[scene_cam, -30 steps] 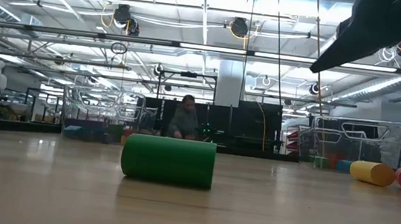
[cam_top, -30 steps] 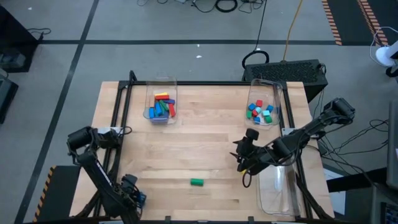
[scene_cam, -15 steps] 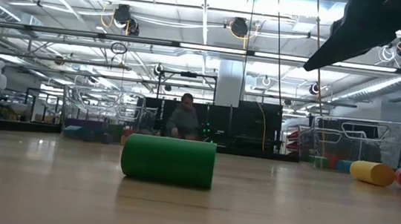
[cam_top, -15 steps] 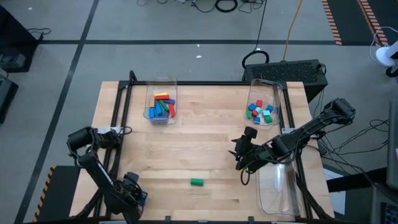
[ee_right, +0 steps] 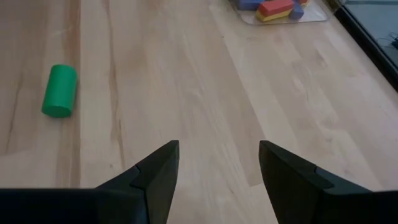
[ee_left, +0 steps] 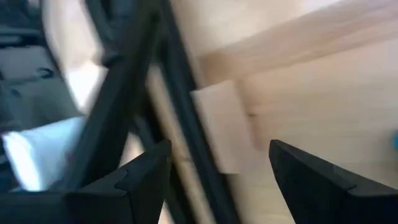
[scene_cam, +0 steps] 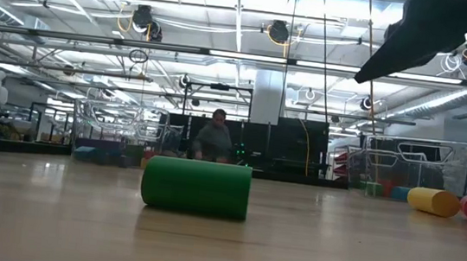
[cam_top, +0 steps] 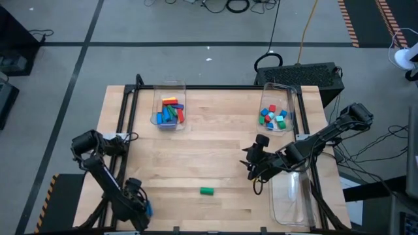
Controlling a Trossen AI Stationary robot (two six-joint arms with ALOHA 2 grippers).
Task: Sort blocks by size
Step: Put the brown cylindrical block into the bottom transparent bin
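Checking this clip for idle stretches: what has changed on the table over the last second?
Very little. The left gripper at the table's front-left corner shifted slightly; the right gripper barely moved, open and empty above the wood. Nothing was grasped or released. The green cylinder lies where it was, and both filled bins are unchanged.

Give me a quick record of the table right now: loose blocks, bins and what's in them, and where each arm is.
loose blocks: yellow and red cylinders, something blue by the left gripper, and one green cylinder lying on its side near the table's front edge
far left bin: several mixed-colour blocks, mostly longer pieces
far right bin: small blocks in mixed colours
front right bin: clear, looks empty
left gripper: at the front left corner, fingers open, holding nothing
right gripper: above the table right of the green cylinder, fingers open, holding nothing
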